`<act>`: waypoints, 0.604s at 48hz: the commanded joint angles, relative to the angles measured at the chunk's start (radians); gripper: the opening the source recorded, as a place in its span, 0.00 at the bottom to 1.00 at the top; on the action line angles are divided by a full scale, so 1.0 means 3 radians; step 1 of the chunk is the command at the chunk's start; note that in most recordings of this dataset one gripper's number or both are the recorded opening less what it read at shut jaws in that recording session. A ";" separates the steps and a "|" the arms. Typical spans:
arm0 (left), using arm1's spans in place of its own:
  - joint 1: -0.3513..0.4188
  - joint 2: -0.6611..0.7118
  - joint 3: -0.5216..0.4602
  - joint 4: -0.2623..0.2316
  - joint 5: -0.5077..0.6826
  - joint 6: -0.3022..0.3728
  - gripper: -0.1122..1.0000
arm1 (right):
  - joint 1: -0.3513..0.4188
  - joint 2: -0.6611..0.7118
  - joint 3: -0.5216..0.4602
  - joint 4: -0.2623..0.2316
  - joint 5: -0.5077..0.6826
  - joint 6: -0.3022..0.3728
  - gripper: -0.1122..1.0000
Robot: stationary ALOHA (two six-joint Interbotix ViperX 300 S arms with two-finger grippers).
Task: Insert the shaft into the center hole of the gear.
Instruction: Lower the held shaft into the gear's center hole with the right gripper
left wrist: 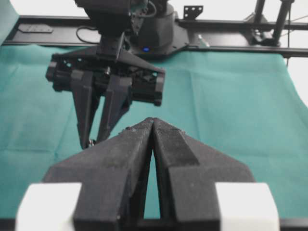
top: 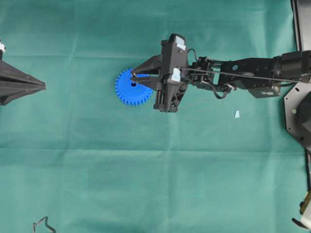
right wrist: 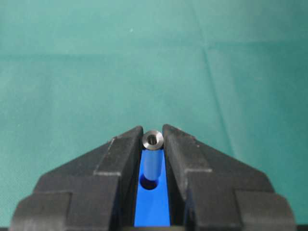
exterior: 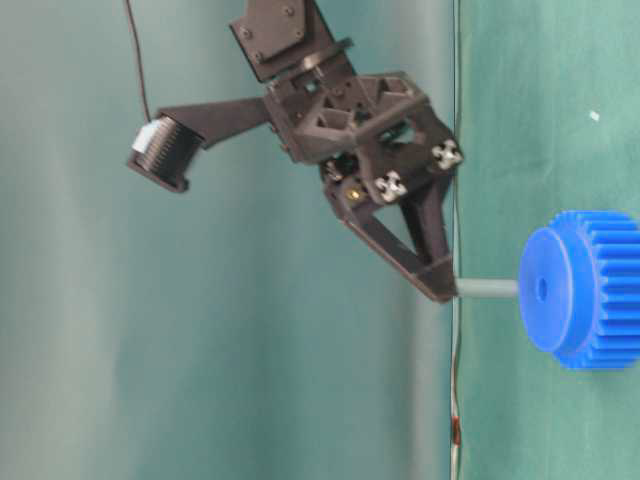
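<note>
Right gripper (right wrist: 153, 137) clamped on the shaft (right wrist: 152, 144), held upright above the gear (top: 130, 87), lower end at the center hole (right wrist: 149, 183). Left gripper (left wrist: 153, 126) pressed shut, far left, well apart. Small pale scrap (top: 237, 114) lying right on green cloth (top: 146, 184).

My work surface is a flat table covered by a teal-green woven cloth (top: 146, 184) with faint fold creases. A black metal frame rail (left wrist: 226, 24) runs along its far edge. A small pale-blue scrap (top: 237, 114) lies on the cloth. Lighting is even and diffuse, with soft shadows.
</note>
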State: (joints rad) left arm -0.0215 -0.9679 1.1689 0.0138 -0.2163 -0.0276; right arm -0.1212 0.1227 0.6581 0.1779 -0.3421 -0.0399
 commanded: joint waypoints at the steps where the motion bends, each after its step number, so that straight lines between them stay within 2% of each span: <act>1: -0.0010 0.0010 -0.0092 0.0010 -0.0020 0.0000 0.10 | 0.0005 0.0051 -0.0107 0.0010 -0.0026 0.0005 0.25; 17: -0.0010 0.0010 -0.0092 0.0010 -0.0020 0.0000 0.10 | 0.0005 0.0107 -0.0118 0.0015 -0.0036 0.0010 0.25; 29: -0.0010 0.0010 -0.0092 0.0010 -0.0020 0.0000 0.10 | -0.0010 -0.0082 -0.0087 0.0000 -0.0020 -0.0041 0.25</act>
State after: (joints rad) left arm -0.0215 -0.9679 1.1689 0.0138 -0.2163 -0.0276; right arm -0.1212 0.1442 0.6397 0.1795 -0.3436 -0.0506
